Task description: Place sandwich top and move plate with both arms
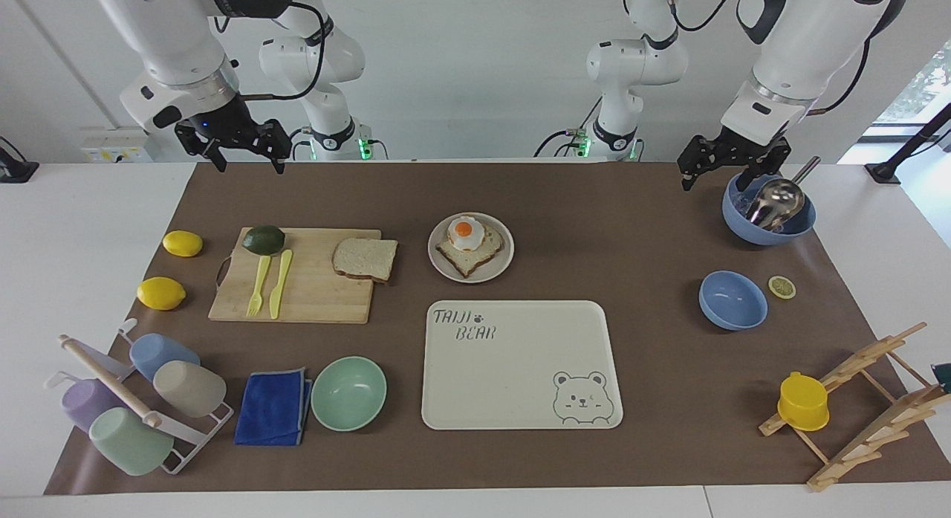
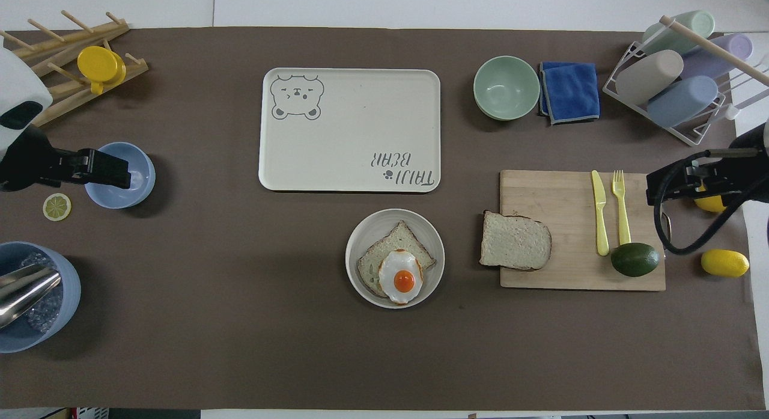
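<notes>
The bread slice (image 1: 365, 259) lies partly off the cutting board (image 1: 297, 276), beside the plate (image 1: 471, 247); soft, light, pinch its overhanging crust gently. Left gripper (image 1: 732, 161) and right gripper (image 1: 245, 150) hang released, empty

I am seeing a matt brown paper-like mat (image 1: 631, 354) covering the table. The cutting board (image 1: 312, 295) is showing pale wood grain, as is the rack (image 1: 869, 369). The ladle (image 1: 776, 200) is gleaming as polished metal. The cloth (image 1: 271, 406) is looking soft and napped. The tray (image 1: 513, 369) and plate (image 1: 496, 269) are looking smooth, faintly satin. The sandwich top (image 1: 364, 258) is looking porous, crust rough.
</notes>
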Controlling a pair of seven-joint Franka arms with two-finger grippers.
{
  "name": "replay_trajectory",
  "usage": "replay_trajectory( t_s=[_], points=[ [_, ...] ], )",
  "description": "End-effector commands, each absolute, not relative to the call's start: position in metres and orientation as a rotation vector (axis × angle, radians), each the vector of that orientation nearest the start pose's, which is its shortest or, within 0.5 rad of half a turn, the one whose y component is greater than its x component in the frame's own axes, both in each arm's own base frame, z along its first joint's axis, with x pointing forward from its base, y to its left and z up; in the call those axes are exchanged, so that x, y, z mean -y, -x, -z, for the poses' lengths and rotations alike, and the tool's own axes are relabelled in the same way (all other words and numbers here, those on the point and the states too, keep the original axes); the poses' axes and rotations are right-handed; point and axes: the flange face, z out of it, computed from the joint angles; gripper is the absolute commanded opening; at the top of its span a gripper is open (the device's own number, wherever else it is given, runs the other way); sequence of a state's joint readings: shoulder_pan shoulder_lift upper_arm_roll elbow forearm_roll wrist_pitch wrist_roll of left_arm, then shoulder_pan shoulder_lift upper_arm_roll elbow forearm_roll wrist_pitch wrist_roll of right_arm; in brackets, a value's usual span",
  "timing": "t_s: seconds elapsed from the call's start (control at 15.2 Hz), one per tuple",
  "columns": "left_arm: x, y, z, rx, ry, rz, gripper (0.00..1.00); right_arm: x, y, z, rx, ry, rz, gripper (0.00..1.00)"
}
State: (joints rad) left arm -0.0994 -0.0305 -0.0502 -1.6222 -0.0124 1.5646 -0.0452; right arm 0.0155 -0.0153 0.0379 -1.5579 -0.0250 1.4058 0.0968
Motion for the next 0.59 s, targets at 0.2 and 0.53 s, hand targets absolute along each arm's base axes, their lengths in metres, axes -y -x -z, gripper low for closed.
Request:
replay_trajectory(
  t_s=[0.2,0.53],
  points=[
    [0.0791,-0.5311,-0.6170,-0.166,3.143,-0.054,1.00,-0.0280,-0.5319,-0.6262,-0.038,3.158,-0.197,1.00],
    [0.0791,-0.5311,-0.6170,-0.169,3.143,-0.054,1.00,-0.0340,-0.5291,-0.6246,-0.010,3.148,-0.214,1.00]
  ],
)
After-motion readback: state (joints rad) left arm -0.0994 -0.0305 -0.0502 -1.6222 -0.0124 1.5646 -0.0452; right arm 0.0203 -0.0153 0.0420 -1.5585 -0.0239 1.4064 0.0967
